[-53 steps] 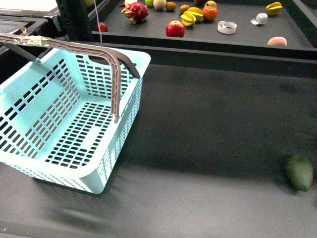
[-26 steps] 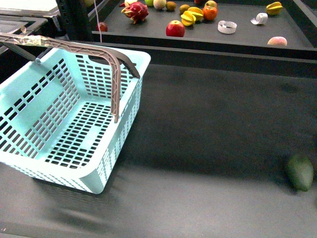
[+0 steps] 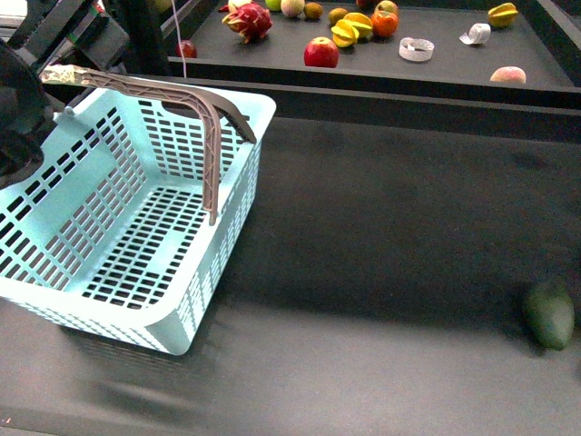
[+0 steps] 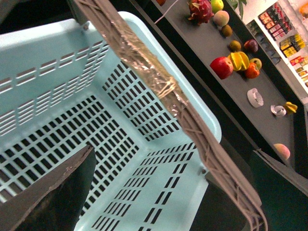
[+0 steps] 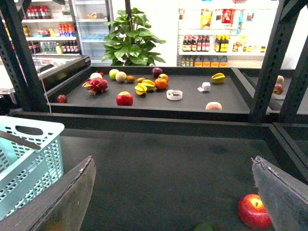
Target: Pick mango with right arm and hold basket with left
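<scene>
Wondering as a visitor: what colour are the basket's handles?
The handles are brown-grey, the basket light turquoise; best in the left wrist view.

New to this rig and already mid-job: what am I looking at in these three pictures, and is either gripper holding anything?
This is a robot with two arms, each ending in a two-finger gripper. The front view looks out from its body: the empty basket stands on the dark table at left, a dark green fruit lies at right, and a back shelf holds loose fruit. The dark green fruit is the mango. The left wrist view comes from the left arm: the left gripper is open, the basket's handle showing between its fingers, not gripped. The right wrist view comes from the right arm: the right gripper is open and empty, with a red apple on the table ahead.
</scene>
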